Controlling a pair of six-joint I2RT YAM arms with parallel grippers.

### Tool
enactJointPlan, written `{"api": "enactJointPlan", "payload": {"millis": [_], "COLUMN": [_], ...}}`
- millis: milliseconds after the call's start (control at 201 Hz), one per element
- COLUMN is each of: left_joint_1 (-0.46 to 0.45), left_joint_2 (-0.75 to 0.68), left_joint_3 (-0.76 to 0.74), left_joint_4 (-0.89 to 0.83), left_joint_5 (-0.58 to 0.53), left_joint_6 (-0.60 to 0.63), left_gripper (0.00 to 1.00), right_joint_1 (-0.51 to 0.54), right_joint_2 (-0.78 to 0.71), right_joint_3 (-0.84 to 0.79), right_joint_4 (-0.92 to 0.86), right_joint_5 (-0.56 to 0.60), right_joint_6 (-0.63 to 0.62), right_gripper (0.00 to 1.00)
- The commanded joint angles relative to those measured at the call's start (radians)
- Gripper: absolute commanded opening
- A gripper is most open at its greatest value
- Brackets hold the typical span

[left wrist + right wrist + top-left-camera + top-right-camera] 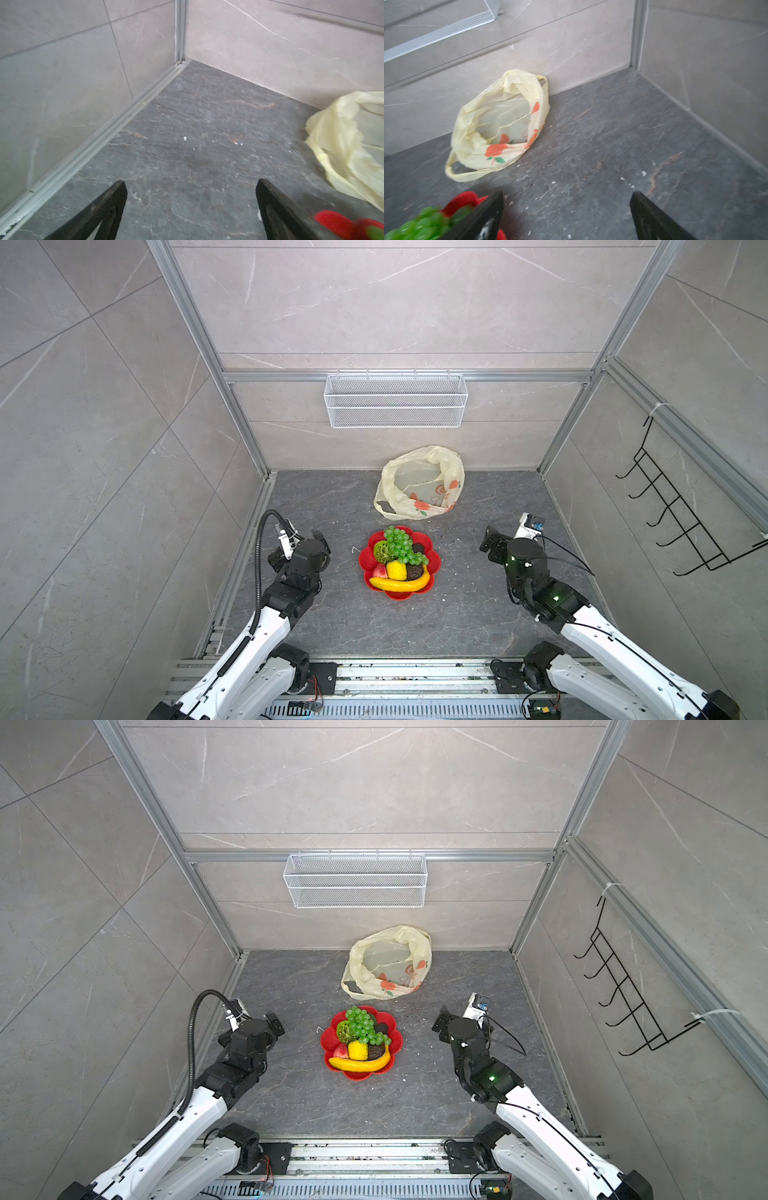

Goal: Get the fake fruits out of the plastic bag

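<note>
Left wrist view: my left pincer (190, 184) stands wide, with only bare counter (187, 124) between the jaws. The bag (342, 145) lies ahead of it, off toward my right pincer's side. A blurred lobe of the red plate (332, 221) sits close beside the jaw on that same side.

Right wrist view: my right pincer (566, 194) is wide too, and empty. The bag (500, 124) lies ahead of it, over toward my left pincer. Its mouth gapes at me, and its long axis runs from the near handle loop to the back wall. I see no fruit inside. The grapes (423, 220) on the plate are just beside the jaw on that side.

In both top views the plate (434, 562) lies between my two pincers and the bag beyond it, somewhat nearer the right one. I judge that arm better placed for any last reach inside.

I count one bag, one plate and seven fruits (399, 564), all on the plate:
- one grape bunch
- one banana (399, 584)
- one knobbly yellow fruit (397, 570)
- one bumpy green ball (380, 551)
- one round pinkish-red fruit
- two dark brown ones (414, 571)

I judge the bag to be emptied.
</note>
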Motion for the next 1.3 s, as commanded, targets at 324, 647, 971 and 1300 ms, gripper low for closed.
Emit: {"api": "enactJointPlan", "payload": {"millis": [324,647,971,1300], "left_joint_1": [0.268,0.39,0.404,0.404], "left_joint_2": [0.45,0.662,0.643,0.644], "left_joint_3": [-0.139,-0.202,-0.175,-0.175], "left_joint_4": [0.681,1.021,0.931,0.933], "left_joint_5": [0.198,0.57,0.608,0.608], "left_joint_6": [0.323,0.408,0.391,0.39], "left_gripper": [1.0,1.0,1.0,1.0], "right_joint_1": [-0.184,-0.26,-0.394,-0.486], "right_joint_2": [0.219,0.502,0.638,0.692], "right_joint_3": [-0.149,-0.277,-0.284,-0.245], "right_joint_4": [0.396,0.916,1.055,1.007], "right_joint_5": [0.046,-0.117,-0.477,-0.602], "right_joint_6": [-0.335,-0.483,-0.46,-0.404], "right_gripper": [1.0,1.0,1.0,1.0]}}
